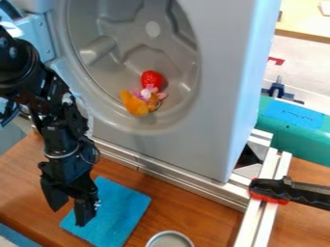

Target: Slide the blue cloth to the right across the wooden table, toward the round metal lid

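Note:
The black gripper (69, 208) hangs at the lower left, over the wooden surface and the left edge of a flat blue cloth (119, 212). Its two fingers stand apart, open, with nothing visible between them. Whether a fingertip touches the cloth, I cannot tell. Up and to the right, a grey round drum-like recess (122, 41) holds a small pile: a red strawberry-like toy (152, 78), an orange toy (134, 103) and a pink piece (147, 92) against them.
A round metal container (170, 240) sits at the bottom edge. Metal rails (164, 176) run below the grey housing (193, 140). A black and red clamp (283, 191) grips the rail at the right, with a green object (299, 140) behind it.

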Tool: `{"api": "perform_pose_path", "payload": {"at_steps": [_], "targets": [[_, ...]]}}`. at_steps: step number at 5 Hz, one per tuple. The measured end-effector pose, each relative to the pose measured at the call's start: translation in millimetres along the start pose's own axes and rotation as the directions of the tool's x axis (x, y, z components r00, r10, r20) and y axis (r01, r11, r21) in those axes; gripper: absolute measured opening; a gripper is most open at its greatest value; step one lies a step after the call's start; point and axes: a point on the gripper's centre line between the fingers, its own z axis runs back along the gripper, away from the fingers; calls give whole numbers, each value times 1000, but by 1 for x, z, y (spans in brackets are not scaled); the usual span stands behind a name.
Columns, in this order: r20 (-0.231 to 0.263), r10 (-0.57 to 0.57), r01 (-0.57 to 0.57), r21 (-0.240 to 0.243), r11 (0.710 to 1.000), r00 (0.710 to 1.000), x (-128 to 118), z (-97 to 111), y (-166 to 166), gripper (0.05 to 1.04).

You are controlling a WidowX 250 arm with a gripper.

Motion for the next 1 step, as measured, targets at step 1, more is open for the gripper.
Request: {"api": "perform_pose_path", "payload": {"at_steps": [1], "targets": [[0,0,0,0,1000,1000,0,0,0,1001]]}}
